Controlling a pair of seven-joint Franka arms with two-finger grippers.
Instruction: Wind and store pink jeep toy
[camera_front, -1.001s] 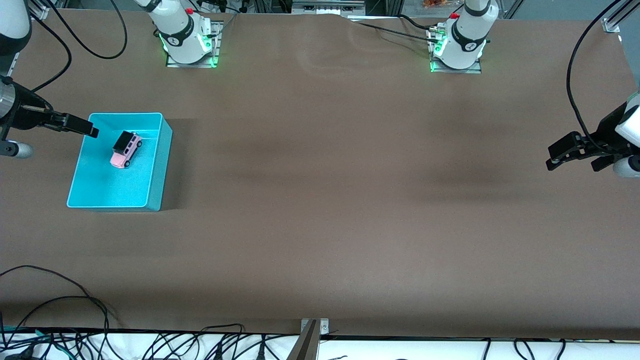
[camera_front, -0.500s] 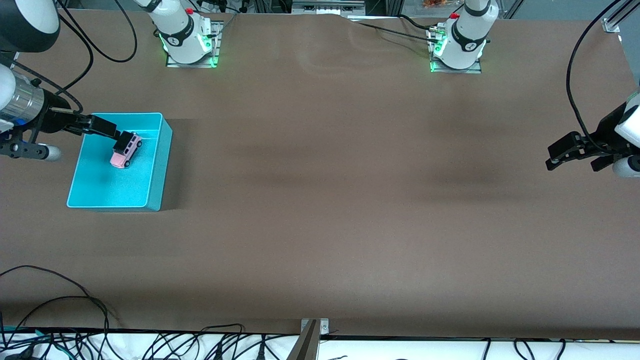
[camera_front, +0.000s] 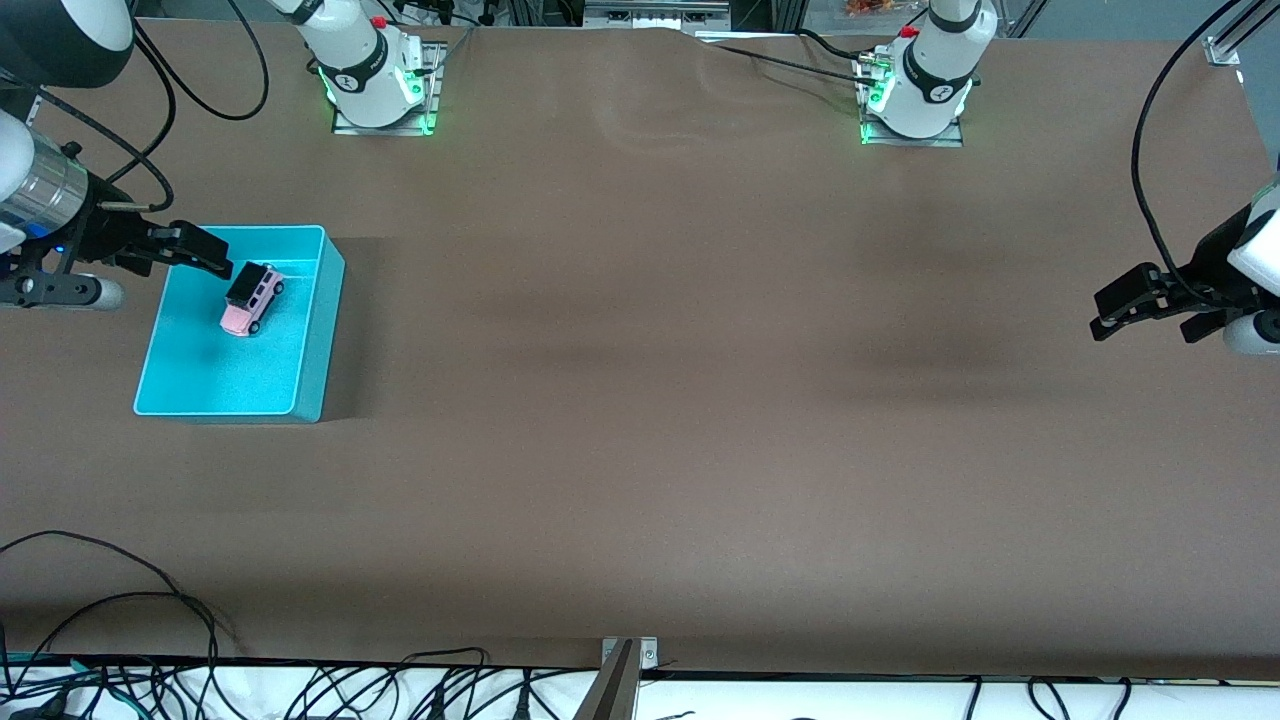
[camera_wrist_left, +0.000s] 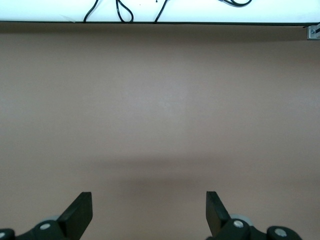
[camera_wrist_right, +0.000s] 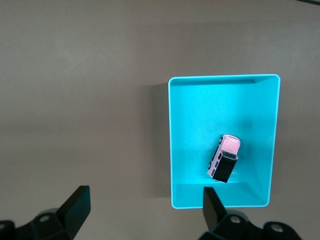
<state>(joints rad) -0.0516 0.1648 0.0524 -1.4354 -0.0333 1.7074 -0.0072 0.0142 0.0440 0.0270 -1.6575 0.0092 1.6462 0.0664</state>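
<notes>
Pink jeep toy (camera_front: 252, 298) on its wheels inside turquoise bin (camera_front: 310, 330) toward right arm's end of table, sitting in the bin half farther from front cam; stored, task looks basically done. Right gripper (camera_front: 190, 256) up over bin's edge, fingers spread wide, empty; left gripper (camera_front: 1135, 305) parked over bare table at left arm's end, also wide, empty, waiting. Risk: right gripper dipping low near bin, clipping rim or jeep, could shove bin or tip jeep.
</notes>
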